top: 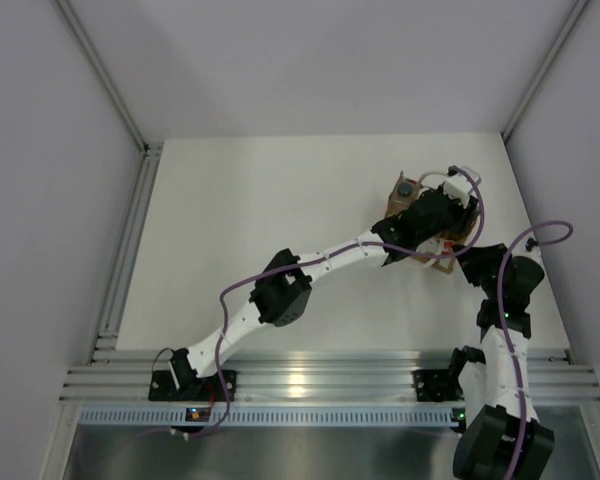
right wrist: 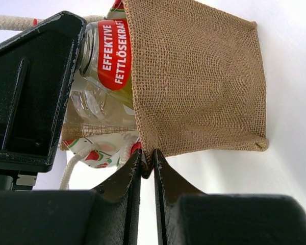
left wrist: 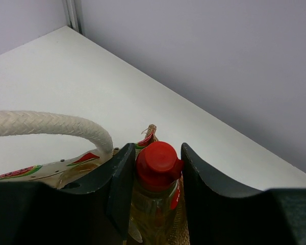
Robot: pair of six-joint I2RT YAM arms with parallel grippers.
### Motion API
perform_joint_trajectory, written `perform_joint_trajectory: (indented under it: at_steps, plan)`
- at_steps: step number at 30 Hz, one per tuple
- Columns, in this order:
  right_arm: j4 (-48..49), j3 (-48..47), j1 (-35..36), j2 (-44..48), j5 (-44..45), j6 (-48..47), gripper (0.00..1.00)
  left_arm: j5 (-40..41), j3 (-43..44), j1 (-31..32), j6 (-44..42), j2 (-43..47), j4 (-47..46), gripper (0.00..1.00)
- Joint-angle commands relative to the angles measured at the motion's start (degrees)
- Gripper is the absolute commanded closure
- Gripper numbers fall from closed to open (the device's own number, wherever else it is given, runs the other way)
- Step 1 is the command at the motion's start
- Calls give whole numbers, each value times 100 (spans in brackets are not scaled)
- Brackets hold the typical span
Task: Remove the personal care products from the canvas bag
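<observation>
Top external view: shows one small tan-brown canvas bag [top: 440, 266] far right on one white desk [top: 260, 230], mostly covered by two white-and-black arms [top: 330, 262]. Counts, on the wrist views, one yellow-amber bottle with a red cap [left wrist: 158, 162], two pale rope handles [left wrist: 56, 125] and one white front panel printed in red [left wrist: 35, 172]. Clamps that bottle just under the cap with the left gripper [left wrist: 157, 171], cap and neck clear of the bag's mouth, body partly inside. Pinches the bag's woven edge with the right gripper [right wrist: 148, 161], jaws closed tight. Shows one dark round cap [top: 405, 188] at the bag's far-left corner, too small to tell more. Cuts off the bottle's lower half. Stands among plain grey walls [left wrist: 219, 61].
</observation>
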State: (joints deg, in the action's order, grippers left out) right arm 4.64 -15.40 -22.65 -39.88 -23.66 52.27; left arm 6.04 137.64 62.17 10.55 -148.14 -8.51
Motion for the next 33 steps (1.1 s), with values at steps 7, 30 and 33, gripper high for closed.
perform_joint_trajectory:
  at_steps: [7,30,33]
  plan:
    - [-60,195,-37,-240,-16,11,100,-156,544,111,-105,681,-695,100]
    - [10,230,-37,-231,28,46,100,-7,500,251,18,1155,-950,100]
    - [-42,221,-37,-187,46,38,99,11,492,260,9,1226,-950,100]
